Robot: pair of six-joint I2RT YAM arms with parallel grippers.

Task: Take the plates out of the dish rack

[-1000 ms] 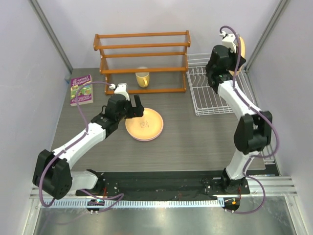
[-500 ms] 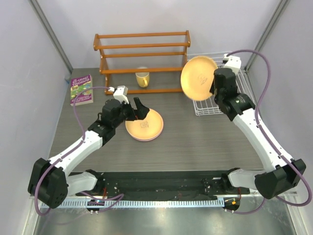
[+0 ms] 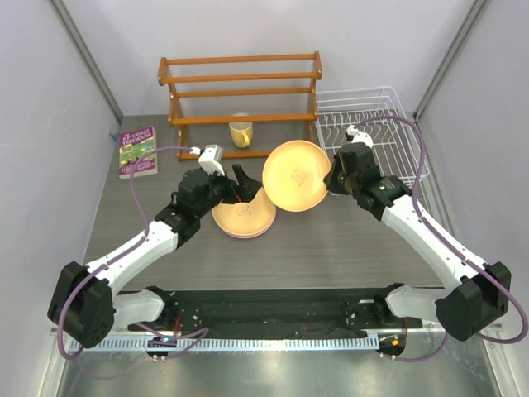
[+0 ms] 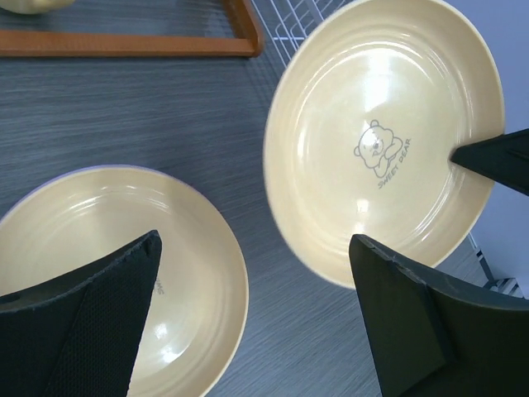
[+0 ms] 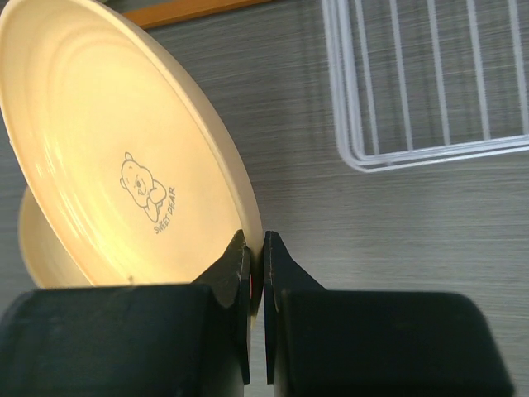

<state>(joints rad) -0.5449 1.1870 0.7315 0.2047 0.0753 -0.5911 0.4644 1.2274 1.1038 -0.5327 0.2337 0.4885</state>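
My right gripper [image 3: 332, 179] is shut on the rim of the orange-yellow plate [image 3: 297, 175] and holds it tilted in the air, left of the white wire dish rack [image 3: 372, 124]. In the right wrist view the jaws [image 5: 256, 248] pinch the plate's edge [image 5: 124, 182]. The rack [image 5: 430, 124] shows no plates in it. A stack of plates [image 3: 245, 218] with a lavender and pink rim lies flat on the table; which plate is on top I cannot tell. My left gripper [image 3: 240, 184] is open and empty above that stack [image 4: 107, 273], with the held plate [image 4: 384, 141] close on its right.
A brown wooden slatted shelf [image 3: 240, 91] stands at the back, with a yellow mug [image 3: 240, 133] under it. A book [image 3: 137, 150] lies at the far left. The dish rack's corner [image 4: 289, 16] shows in the left wrist view.
My right arm has carried the orange-yellow plate from over the rack leftward and down to beside the stacked plates. My left gripper has shifted slightly right and stays open.
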